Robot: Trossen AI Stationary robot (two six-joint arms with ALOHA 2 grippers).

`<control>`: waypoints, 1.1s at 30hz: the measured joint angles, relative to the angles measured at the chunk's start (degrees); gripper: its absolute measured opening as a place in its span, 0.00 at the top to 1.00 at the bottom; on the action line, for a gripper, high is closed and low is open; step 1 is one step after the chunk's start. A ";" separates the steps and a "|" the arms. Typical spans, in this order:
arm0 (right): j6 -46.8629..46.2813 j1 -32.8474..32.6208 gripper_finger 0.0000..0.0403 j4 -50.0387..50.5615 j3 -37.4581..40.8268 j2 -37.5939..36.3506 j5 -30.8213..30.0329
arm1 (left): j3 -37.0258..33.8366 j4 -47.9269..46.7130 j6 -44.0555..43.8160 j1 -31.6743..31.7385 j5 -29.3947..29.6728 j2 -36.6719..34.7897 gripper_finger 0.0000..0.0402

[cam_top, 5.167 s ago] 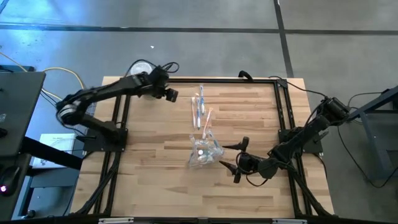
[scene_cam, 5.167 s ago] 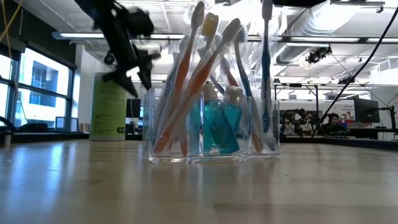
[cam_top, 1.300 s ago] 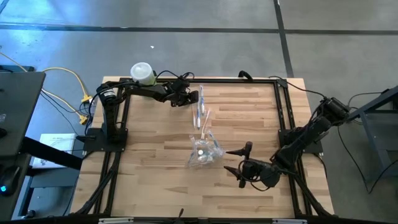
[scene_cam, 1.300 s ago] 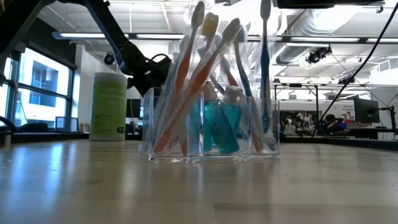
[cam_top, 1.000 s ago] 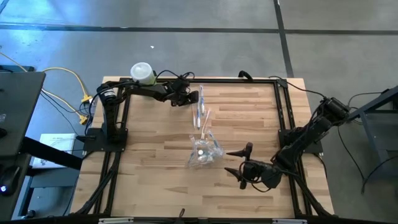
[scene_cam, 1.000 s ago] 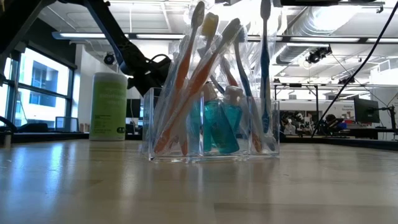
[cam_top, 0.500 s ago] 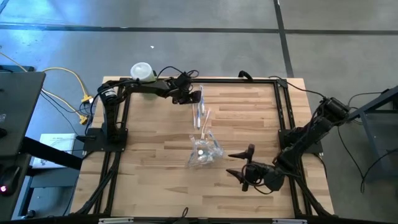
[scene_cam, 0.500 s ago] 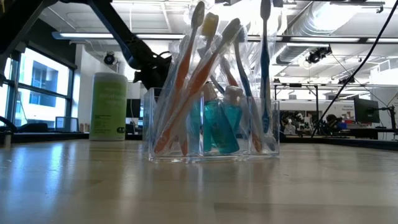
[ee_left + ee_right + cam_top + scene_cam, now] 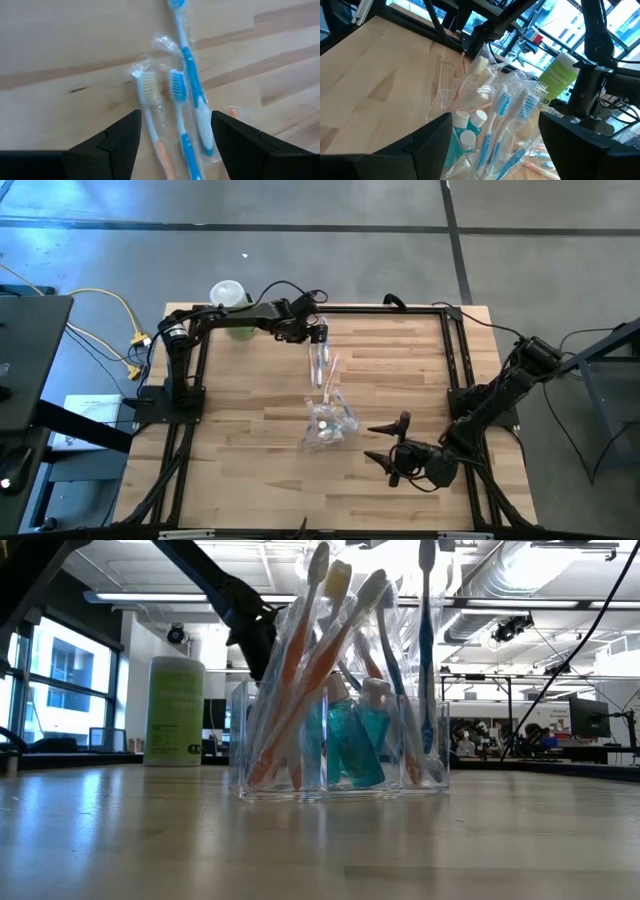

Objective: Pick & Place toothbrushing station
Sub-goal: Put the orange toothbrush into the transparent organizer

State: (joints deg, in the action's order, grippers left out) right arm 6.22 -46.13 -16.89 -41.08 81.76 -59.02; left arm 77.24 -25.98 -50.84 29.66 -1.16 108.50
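The left gripper (image 9: pixel 175 132) hangs with jaws spread, empty, over loose wrapped toothbrushes (image 9: pixel 187 107) at the table's (image 9: pixel 250 450) far edge. The clear holder (image 9: pixel 330 423) mid-table is already part-filled. The right gripper (image 9: pixel 385 442), likewise released, waits beside it.

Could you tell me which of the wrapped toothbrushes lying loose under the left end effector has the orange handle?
It is the cream-bristled toothbrush, lying beside two blue toothbrushes; its handle turns orange below the head, theirs are blue and white.
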 joint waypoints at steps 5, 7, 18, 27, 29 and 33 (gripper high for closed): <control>-0.04 0.00 0.28 -0.02 0.00 0.00 0.00 | -0.01 -0.71 -0.20 -0.17 -0.10 2.48 0.41; -0.20 0.00 0.28 -0.02 0.00 0.00 0.00 | -0.01 -0.61 -0.24 -0.08 -0.22 3.44 0.41; -0.28 0.00 0.28 0.00 0.00 0.00 0.00 | 0.21 -0.50 -0.52 0.61 0.19 6.20 0.41; -0.41 0.00 0.28 0.00 0.00 0.00 0.00 | 0.10 -1.49 7.53 -0.43 3.12 6.37 0.57; -0.62 0.00 0.28 0.00 0.00 0.01 0.00 | 0.10 -1.90 7.51 -0.43 3.25 6.39 0.66; -0.63 -0.19 0.28 0.00 0.00 0.02 0.00 | 0.08 -2.98 7.53 -0.40 3.25 6.43 0.85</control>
State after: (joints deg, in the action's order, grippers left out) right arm 5.58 -46.32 -16.88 -41.08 81.78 -59.02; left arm 77.32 -28.96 -43.31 29.26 2.09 114.93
